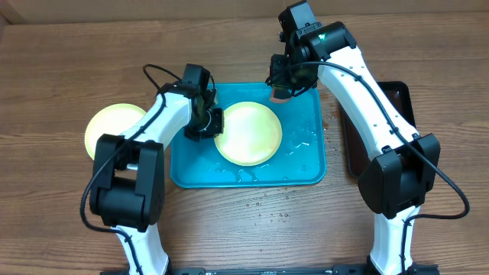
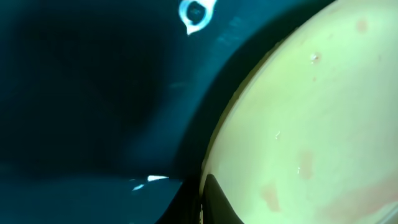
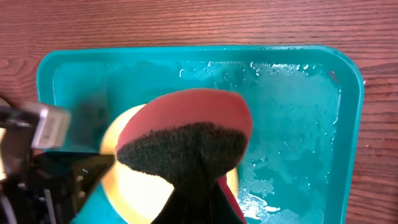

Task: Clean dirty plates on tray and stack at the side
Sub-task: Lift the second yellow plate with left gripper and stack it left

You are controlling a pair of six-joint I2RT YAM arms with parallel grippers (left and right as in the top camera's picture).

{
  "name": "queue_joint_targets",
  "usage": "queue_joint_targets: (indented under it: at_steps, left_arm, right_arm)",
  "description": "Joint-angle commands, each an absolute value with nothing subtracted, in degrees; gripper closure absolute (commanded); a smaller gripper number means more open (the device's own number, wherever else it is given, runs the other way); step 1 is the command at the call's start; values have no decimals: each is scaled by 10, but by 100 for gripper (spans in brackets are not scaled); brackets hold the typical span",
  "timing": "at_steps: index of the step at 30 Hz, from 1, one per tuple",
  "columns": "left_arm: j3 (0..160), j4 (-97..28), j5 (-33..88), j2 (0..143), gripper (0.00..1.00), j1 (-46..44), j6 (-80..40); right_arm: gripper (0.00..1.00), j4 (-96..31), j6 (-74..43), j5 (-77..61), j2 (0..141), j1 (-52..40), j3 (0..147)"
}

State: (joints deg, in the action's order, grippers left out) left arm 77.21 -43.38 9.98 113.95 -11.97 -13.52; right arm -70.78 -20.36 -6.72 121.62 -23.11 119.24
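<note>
Two wrist views settle what overhead blurs: the left claw [image 1: 210, 122] pinched together on the left rim of the yellow-green round plastic plate [image 1: 247, 134] in the wet teal rectangular plastic tray [image 1: 309, 164], the right claw [image 1: 281, 85] clamped on a red, black-faced sponge [image 3: 186, 143] raised beyond it, tray's right side open.

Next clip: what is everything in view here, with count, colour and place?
table: one, brown wood, under everything
tray: one, teal, wet, centre of table
plate on tray: one, yellow-green, middle of the tray
plate on table: one, yellow-green, left of the tray, partly hidden by the left arm
black tray: one, right edge of table, partly under the right arm
sponge: one, red with dark scrub face, above the tray
water drops: several, clear, on the tray
left hand: black, shut on the left rim of the plate on tray
right hand: black, shut on the sponge
</note>
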Motion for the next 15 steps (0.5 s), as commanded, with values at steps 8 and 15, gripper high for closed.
queue_joint_targets:
  at_steps: [8, 15]
  left_arm:
    - [791, -442, -153, 961, 96, -145, -122]
    - [791, -458, -372, 937, 96, -214, -125]
  right_arm:
    - [96, -709, -211, -50, 1214, -211, 1197]
    - [96, -713, -211, -49, 1214, -202, 1197]
